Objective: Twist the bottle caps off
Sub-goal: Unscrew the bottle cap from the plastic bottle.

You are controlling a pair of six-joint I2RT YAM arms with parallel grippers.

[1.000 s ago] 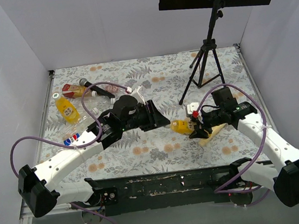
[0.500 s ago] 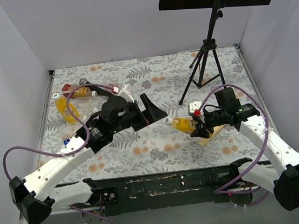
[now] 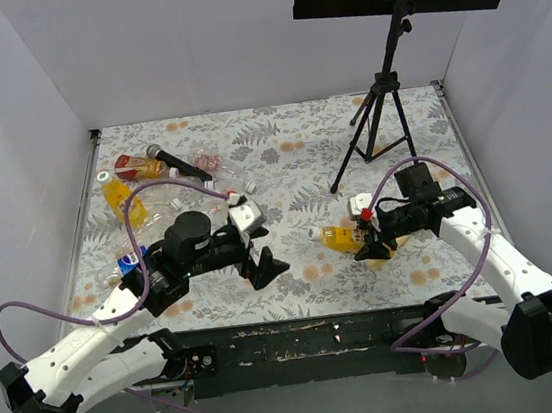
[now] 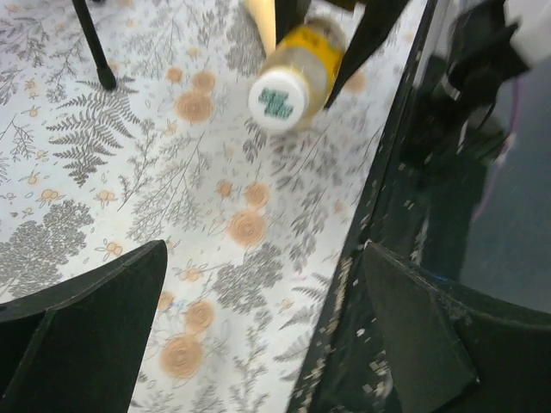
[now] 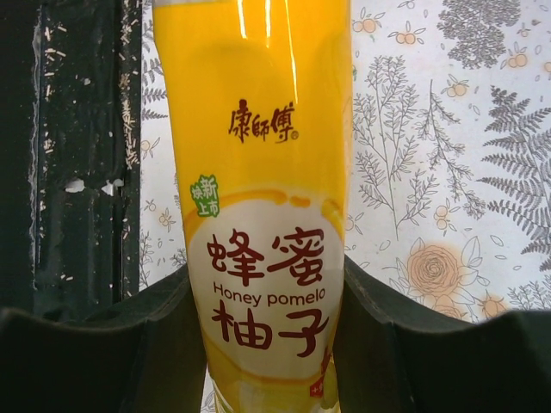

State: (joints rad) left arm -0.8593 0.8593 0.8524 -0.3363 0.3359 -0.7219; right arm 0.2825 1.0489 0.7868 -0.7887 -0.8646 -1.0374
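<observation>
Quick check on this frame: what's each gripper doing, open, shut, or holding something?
Left gripper: open, holding nothing.
Right gripper: shut on the honey pomelo bottle, white cap on.

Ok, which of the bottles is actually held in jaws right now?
The Honey pomelo bottle, pinched by the right gripper near the table's right-centre, white cap on. The other bottles lie loose at far left; the left gripper is open, empty.
</observation>
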